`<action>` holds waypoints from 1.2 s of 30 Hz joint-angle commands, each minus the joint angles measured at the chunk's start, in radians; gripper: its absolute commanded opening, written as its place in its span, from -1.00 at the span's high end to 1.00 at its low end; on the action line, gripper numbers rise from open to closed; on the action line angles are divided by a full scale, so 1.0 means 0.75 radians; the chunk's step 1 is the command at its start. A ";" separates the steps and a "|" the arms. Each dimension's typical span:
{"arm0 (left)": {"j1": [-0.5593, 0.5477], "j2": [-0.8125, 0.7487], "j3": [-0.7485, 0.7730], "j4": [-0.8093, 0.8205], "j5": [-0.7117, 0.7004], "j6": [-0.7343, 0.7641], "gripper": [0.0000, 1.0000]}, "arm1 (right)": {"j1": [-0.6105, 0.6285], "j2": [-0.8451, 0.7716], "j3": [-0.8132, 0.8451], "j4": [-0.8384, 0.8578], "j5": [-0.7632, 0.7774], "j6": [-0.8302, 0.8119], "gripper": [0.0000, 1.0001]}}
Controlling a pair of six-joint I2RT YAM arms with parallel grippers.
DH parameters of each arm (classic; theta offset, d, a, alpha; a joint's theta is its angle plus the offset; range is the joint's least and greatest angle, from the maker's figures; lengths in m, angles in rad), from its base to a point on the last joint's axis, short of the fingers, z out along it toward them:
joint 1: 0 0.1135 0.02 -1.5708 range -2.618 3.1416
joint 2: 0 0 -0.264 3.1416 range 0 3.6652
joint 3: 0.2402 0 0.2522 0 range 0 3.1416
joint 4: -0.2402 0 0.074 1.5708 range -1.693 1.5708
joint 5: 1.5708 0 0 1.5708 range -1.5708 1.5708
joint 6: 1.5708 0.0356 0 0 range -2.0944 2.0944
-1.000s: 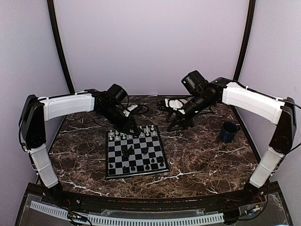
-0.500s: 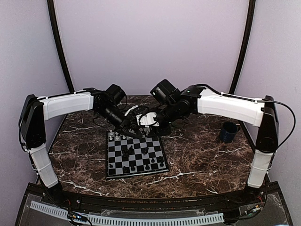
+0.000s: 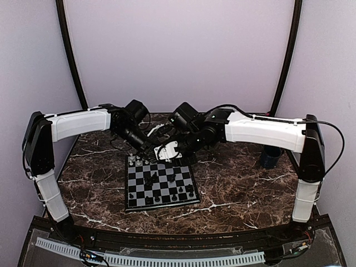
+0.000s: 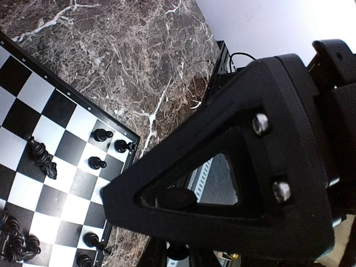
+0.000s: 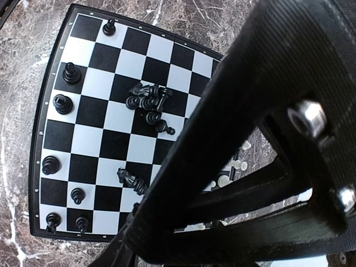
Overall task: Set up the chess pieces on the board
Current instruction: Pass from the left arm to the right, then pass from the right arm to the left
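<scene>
You've got a pale lilac wall (image 3: 178, 50) closing in the back and both sides, softly and evenly lit, with two thin black poles (image 3: 71, 55) rising at a slant along its rear corners. Below it sits a dark brown marble tabletop with white veins (image 3: 239, 183). Along its near edge a white slotted plastic strip (image 3: 178, 260) runs across a black ledge.

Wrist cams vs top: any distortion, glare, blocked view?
Right wrist: fisheye bows the board edges, dark jaws block the right half. Left wrist: jaws fill the lower right, wall washed out. Top external: even light, chess pieces tiny, soft.
</scene>
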 commanded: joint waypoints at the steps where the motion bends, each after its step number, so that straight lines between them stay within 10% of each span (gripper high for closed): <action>1: -0.002 0.004 0.015 -0.037 0.066 0.019 0.70 | 0.029 0.010 0.010 0.065 0.049 -0.027 0.23; 14: -0.002 -0.102 -0.025 0.028 -0.067 0.038 0.24 | 0.002 -0.037 -0.055 0.061 0.031 0.093 0.70; 28: -0.002 -0.893 -0.872 1.264 -0.592 -0.055 0.02 | -0.214 -0.116 -0.003 0.057 -0.715 0.663 0.73; 36: -0.097 -0.914 -0.890 1.418 -0.597 0.020 0.03 | -0.311 -0.086 -0.001 0.097 -1.066 0.867 0.72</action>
